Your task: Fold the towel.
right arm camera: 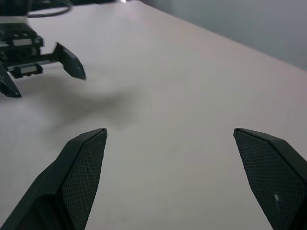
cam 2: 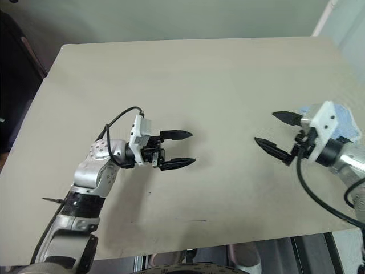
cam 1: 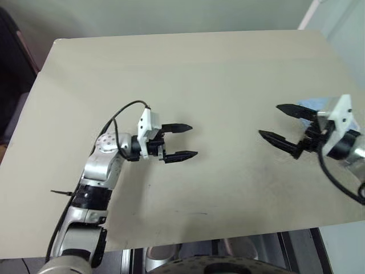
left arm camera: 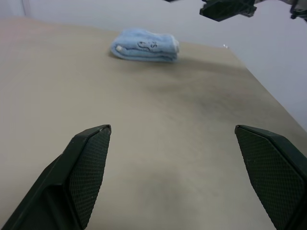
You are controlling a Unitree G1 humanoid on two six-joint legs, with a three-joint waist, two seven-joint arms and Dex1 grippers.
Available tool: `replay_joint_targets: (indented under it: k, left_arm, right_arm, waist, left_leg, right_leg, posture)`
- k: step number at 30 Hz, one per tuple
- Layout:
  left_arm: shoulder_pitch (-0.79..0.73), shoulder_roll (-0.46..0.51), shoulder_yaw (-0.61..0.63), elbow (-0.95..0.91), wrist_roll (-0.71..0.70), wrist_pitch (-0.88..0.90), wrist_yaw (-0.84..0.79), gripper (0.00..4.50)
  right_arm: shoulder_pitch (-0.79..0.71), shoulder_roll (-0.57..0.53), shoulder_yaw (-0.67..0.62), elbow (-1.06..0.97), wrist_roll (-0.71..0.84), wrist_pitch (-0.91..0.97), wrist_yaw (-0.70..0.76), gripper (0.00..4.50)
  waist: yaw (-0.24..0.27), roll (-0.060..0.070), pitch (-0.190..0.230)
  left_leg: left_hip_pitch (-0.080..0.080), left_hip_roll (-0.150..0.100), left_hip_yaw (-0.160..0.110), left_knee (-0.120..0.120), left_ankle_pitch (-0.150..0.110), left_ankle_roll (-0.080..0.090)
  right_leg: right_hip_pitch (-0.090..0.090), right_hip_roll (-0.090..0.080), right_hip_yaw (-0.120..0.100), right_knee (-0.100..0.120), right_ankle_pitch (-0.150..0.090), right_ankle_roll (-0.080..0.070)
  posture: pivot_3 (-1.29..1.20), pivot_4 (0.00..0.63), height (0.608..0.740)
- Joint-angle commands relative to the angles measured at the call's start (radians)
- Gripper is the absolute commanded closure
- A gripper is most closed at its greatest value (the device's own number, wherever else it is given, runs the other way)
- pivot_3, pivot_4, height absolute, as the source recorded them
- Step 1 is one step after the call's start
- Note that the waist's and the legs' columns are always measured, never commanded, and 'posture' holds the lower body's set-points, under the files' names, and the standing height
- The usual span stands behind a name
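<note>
on the flat beige rectangular tabletop (cam 1: 205, 74): a small light-blue terry cloth towel (left arm camera: 145, 45), folded into a thick compact bundle, lying flat near the tabletop's right edge, toward its far half. white corded edging showing along the folds of the towel, with a small dark embroidered mark on the side facing the left wrist camera; too small to read as letters. no other writing, brand or label readable anywhere on the tabletop or the arms.

over the tabletop's near middle: left gripper (cam 1: 181, 140) of two black fingers on a silver arm with a white wrist block, held level and pointing toward the tabletop's right edge, jaws spread wide with nothing between them, hanging well above the surface with a soft shadow under it. seen from the left wrist, both textured finger pads (left arm camera: 88, 167) set far apart, bare tabletop between them, towel well ahead.

near the tabletop's right edge: right gripper (cam 1: 280, 122) of two black fingers, also with a white wrist block, raised above the surface and pointing back toward the tabletop's middle, jaws spread wide and empty. from the head views, towel mostly hidden behind this gripper's wrist block, only a light-blue strip peeking out beside it (cam 2: 344, 123). towel and right gripper apart, no contact visible. both grippers facing each other across the bare middle of the tabletop, well apart.
</note>
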Motion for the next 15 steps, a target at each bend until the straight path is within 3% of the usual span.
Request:
replay_joint_targets:
  k: [1,10,15]
  left_arm:
    - [0.035,0.035,0.05,-0.098,-0.054,0.048,0.016,0.0]
    - [0.113,0.073,0.109,-0.15,-0.066,0.039,0.055,0.0]
    - [0.146,0.057,0.092,-0.184,-0.054,0.037,0.091,0.0]
  right_arm:
    - [-0.031,0.025,0.046,0.002,-0.01,-0.036,0.056,0.03]
    - [-0.186,0.148,0.222,0.11,-0.059,-0.064,0.146,0.03]
    - [-0.218,0.195,0.255,0.149,-0.077,-0.079,0.175,0.03]
  waist:
    - [0.001,0.0,0.0]
    - [-0.003,0.0,0.0]
    - [-0.002,0.0,0.0]
  left_leg:
    - [0.0,0.0,0.0,0.0,0.0,0.0]
    - [0.001,0.001,0.0,0.0,0.002,-0.002]
    - [0.002,0.001,-0.001,-0.001,0.002,-0.002]
  right_leg:
    - [0.0,0.0,-0.001,0.0,0.0,0.0]
    - [0.0,0.0,0.0,0.001,-0.002,-0.006]
    - [0.0,0.0,-0.001,0.002,0.0,-0.008]
  posture:
    - [0.0,0.15,0.74]
    - [0.0,0.15,0.74]
    - [0.0,0.15,0.74]
